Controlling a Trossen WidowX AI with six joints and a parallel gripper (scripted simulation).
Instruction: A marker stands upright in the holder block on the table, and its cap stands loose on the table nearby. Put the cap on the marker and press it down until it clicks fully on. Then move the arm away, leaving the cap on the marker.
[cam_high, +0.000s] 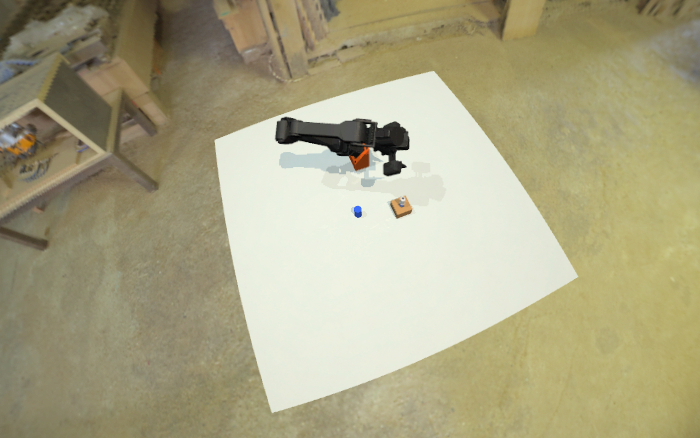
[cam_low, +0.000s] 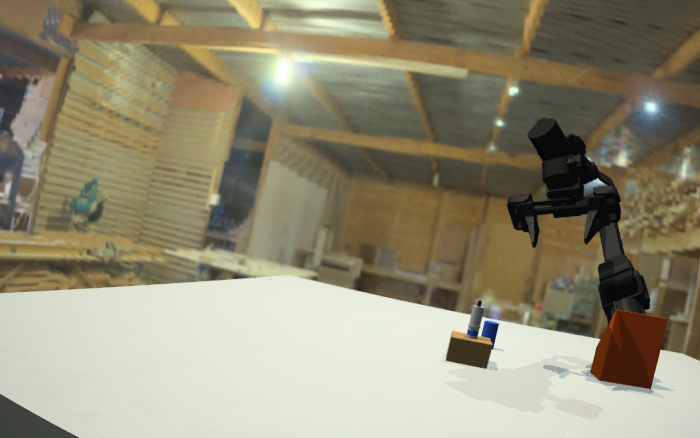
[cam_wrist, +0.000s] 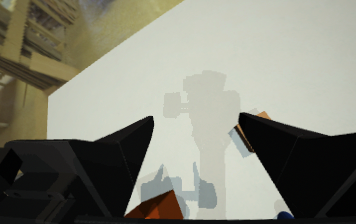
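The gripper (cam_low: 561, 229) hangs high above the table (cam_high: 412, 309) with its angular black jaws spread wide and nothing between them, so nothing looks done: grasping, capping, pressing and retreat all remain. In the top view, the small blue cylindrical cap (cam_high: 357, 211) stands at about 8 o'clock from it, the grey marker (cam_high: 402, 200) upright in its tan holder block (cam_high: 401, 208) near 5 o'clock
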